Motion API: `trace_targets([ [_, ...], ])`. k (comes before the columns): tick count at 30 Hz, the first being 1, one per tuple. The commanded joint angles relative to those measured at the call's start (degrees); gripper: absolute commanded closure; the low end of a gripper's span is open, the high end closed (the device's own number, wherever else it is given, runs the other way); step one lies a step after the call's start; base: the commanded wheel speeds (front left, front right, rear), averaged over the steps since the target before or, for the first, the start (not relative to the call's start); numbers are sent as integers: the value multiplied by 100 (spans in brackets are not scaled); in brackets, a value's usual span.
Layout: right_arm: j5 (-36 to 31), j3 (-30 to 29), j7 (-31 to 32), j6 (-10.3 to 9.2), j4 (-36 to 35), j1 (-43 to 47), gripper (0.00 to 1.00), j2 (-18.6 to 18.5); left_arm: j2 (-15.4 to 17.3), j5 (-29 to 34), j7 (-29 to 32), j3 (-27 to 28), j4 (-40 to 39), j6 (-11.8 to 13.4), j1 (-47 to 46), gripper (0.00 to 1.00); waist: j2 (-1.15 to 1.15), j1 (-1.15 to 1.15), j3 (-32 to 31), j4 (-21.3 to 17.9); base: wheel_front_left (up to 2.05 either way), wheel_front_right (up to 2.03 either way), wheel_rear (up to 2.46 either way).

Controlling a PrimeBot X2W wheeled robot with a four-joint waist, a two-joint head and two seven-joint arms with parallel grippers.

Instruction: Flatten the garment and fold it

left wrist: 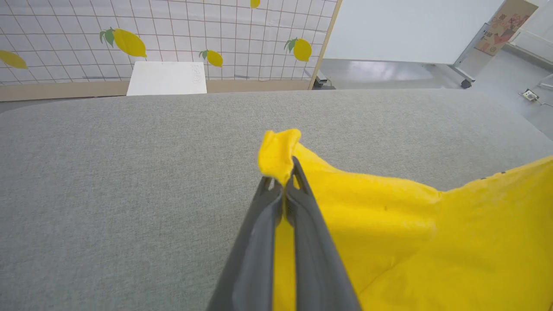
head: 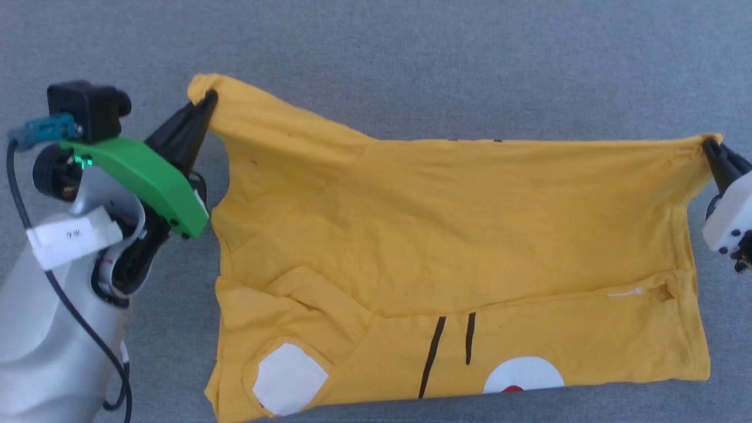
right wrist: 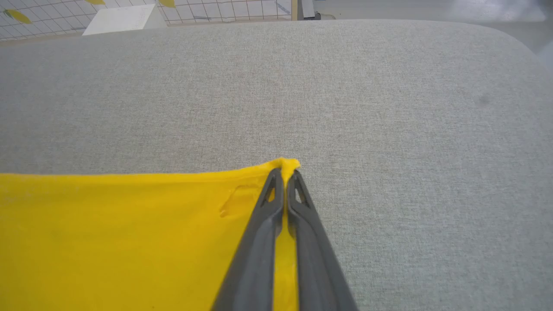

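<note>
Soft, even light falls on the garment and the grey tabletop, leaving only a faint shadow just left of the garment's raised corner in the head view, where colours are muted and detail slightly soft. Both wrist views render the yellow far more vividly; their wide lenses bow the tabletop's edge beyond the garment, and the dark jaws blur nearest the lens. Farther beyond the garment, a glossy floor catches pale glare.
</note>
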Motion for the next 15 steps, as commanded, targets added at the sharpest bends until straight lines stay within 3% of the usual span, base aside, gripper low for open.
trace_targets([
  [1,59,-47,-22,-9,-109,176,100,59,56,-87,-46,40,-155,2,229,100,0,0,-280,116,0,0,0],
  [15,329,-420,121,-9,-768,1152,100,423,117,-408,-105,73,-1246,351,1770,100,0,0,-593,254,0,0,0],
])
